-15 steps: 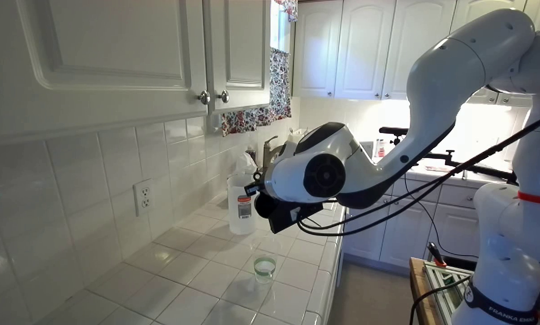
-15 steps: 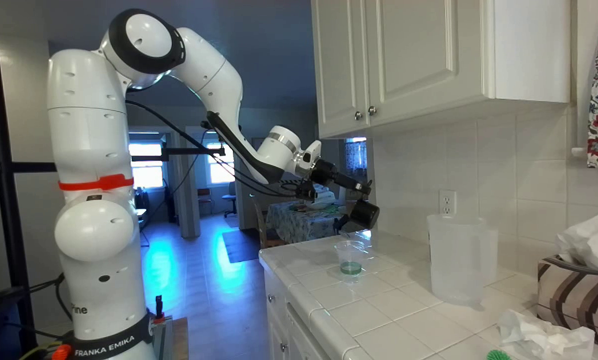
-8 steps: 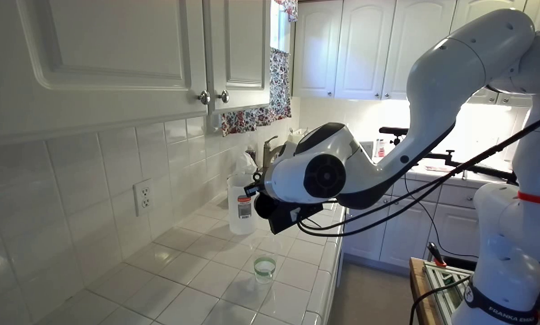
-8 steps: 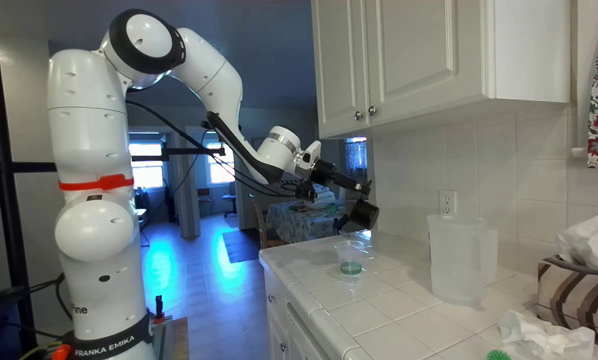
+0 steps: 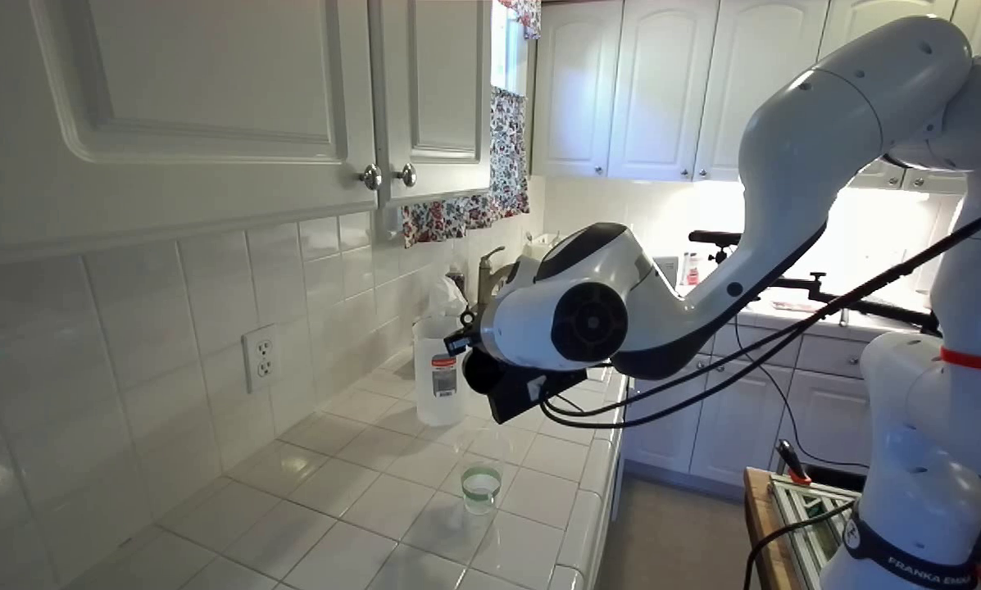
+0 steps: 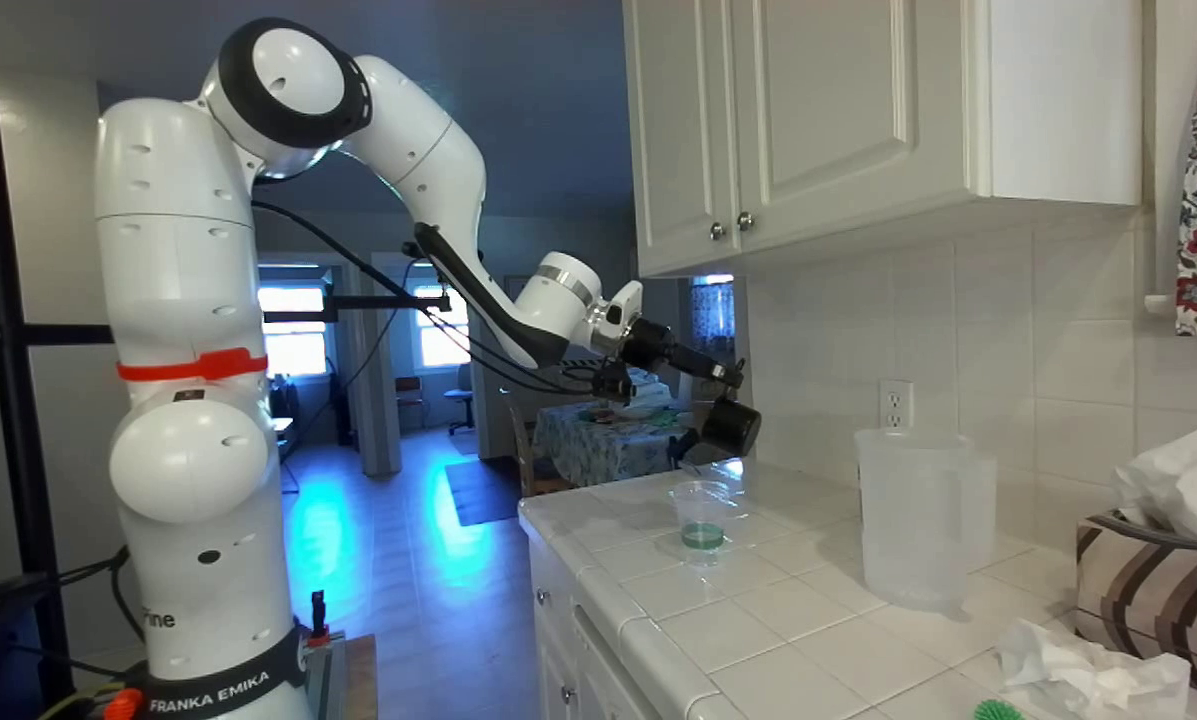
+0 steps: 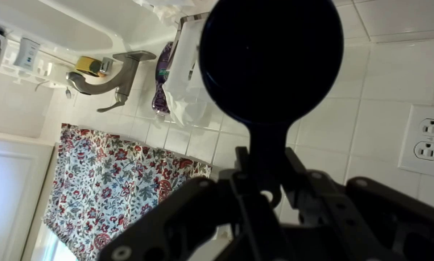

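Wrist view and both exterior views take in the white tile wall (image 7: 387, 69), rising on the side of the clear cup (image 6: 701, 500) away from the robot. White wall cabinets (image 6: 838, 120) hang well above the cup's level. The tiled counter (image 6: 788, 640) bears the cup, upright near the front edge. The robot arm (image 6: 428, 140) reaches in from the cup's open side, opposite the wall. A frosted pitcher (image 6: 913, 520) stands near the cup, closer to the wall. A striped tissue box (image 6: 1158, 590) sits farther from the cup than the pitcher does. The gripper (image 7: 267, 159) is higher than the cup, clenched on the handle of a black scoop (image 7: 270, 65). Crumpled tissue (image 6: 1088, 670) lies well apart from the cup, beside the box. The scoop's round bowl hangs near the cup, above its rim and apart from it; whether it is straight over the cup I cannot tell. Low down the cup shows green, a layer or a band, unclear which. An outlet (image 6: 896, 404) is set in the wall above the cup's level.
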{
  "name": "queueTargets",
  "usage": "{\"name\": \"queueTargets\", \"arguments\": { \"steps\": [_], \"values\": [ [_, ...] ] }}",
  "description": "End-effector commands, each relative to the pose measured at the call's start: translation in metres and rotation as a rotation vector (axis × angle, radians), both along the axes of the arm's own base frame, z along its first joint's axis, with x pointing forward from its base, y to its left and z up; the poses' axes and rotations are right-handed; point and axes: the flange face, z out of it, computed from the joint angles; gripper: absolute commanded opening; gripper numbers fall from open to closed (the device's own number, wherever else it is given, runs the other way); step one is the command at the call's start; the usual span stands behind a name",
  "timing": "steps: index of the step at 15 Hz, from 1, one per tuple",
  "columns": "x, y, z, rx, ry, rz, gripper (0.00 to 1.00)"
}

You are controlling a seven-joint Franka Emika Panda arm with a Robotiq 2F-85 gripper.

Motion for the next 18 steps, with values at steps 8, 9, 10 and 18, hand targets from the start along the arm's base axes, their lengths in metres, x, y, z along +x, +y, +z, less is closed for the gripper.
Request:
{"name": "queueTargets", "arguments": {
  "steps": [8, 9, 10, 18],
  "values": [
    [0.001, 0.004, -0.002, -0.080, -0.008, 0.033, 0.06],
    [0.001, 0.005, -0.003, -0.083, -0.007, 0.035, 0.06],
    [0.000, 0.007, -0.004, -0.085, -0.005, 0.039, 0.06],
    [-0.004, 0.018, -0.011, -0.121, 0.010, 0.074, 0.06]
  ]
}}
